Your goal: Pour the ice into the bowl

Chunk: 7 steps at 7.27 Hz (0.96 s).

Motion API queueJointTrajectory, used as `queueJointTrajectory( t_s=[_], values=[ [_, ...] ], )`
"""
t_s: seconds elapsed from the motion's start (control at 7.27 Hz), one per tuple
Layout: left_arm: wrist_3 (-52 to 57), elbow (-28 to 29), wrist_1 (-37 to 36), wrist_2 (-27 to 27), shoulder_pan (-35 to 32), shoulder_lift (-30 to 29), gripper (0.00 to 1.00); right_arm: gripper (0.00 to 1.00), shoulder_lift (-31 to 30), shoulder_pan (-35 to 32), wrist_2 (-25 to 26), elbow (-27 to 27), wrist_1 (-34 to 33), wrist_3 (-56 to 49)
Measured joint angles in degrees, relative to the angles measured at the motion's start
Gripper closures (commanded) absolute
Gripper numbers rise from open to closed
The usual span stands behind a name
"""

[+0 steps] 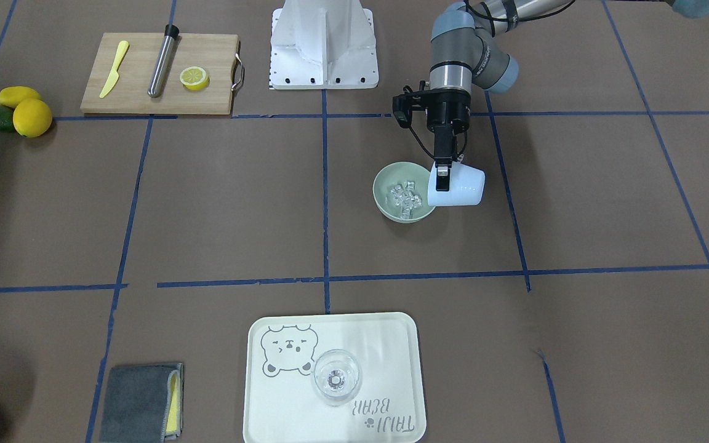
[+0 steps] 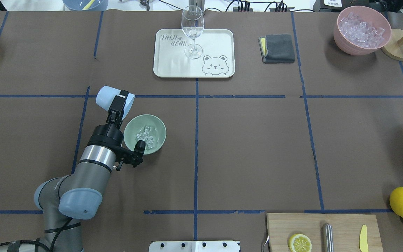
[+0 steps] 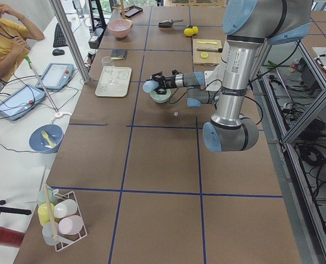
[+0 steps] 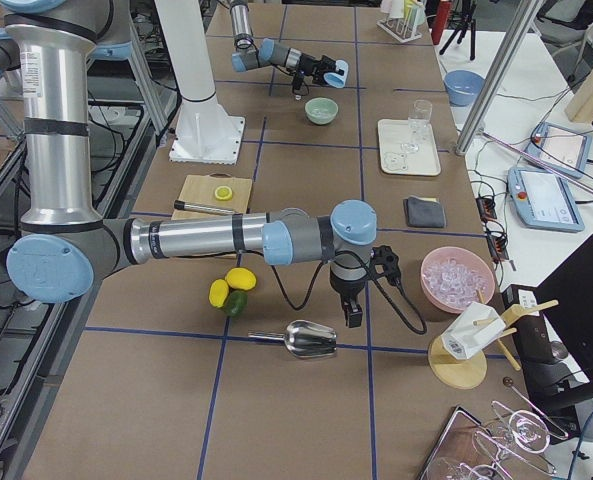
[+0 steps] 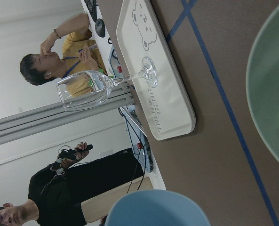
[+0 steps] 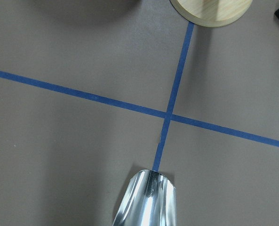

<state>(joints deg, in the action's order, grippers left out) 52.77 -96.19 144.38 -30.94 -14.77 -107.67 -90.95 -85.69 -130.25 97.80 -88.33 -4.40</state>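
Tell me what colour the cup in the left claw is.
Light blue. The cup shows best in the exterior front-facing view.

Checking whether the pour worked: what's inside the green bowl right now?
Clear ice cubes lie clustered in the bowl. The blue cup, tipped in the left gripper, covers part of the rim; the cup's inside cannot be seen.

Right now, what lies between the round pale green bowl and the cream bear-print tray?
Only bare brown table and a blue tape line, as the overhead view shows.
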Motion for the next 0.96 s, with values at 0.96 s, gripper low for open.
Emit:
queueJointTrajectory(
  t_s=[0.96],
  values=[
    [-7.16, -0.35, 21.41, -0.64, 0.0, 0.78, 1.0, 0.0, 0.07, -0.15, 0.0, 0.02, 0.0, -0.09]
  ],
)
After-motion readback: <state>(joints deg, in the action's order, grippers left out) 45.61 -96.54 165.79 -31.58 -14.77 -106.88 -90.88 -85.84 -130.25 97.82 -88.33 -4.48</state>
